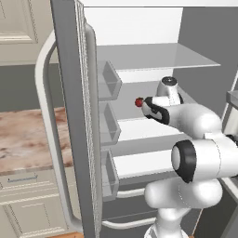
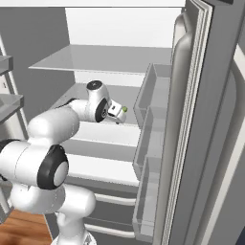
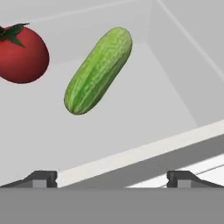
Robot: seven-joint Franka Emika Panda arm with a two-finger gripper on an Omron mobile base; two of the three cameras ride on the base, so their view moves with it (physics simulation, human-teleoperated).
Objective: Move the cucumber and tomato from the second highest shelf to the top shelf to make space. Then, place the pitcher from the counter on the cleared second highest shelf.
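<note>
Cucumber is sitting on the second highest shelf right ahead of my hand, lying at a slant with one end pointing toward the back corner, and the tomato is resting just beside it, apart, not touching. I'm guessing the cucumber is light and stiff, with a bumpy skin that gives some bite but a rounded body that could squirt out if I'm pinching near a tapered end, so I'm planning to take it across its short width around the middle. The tomato is looking smoother, rounder and more squashable, so that one is wanting a gentler squeeze across its belly, below the stem tuft. My gripper is hanging wide open with nothing in it, both tips sitting at the shelf's front lip. The hand view is giving me the lie of both veggies up close. The left base view is showing my gripper reaching into the fridge with just the tomato peeking out past it, plus the top shelf bare above and the counter off to the side. The right base view is catching a sliver of cucumber beyond my gripper.
</note>
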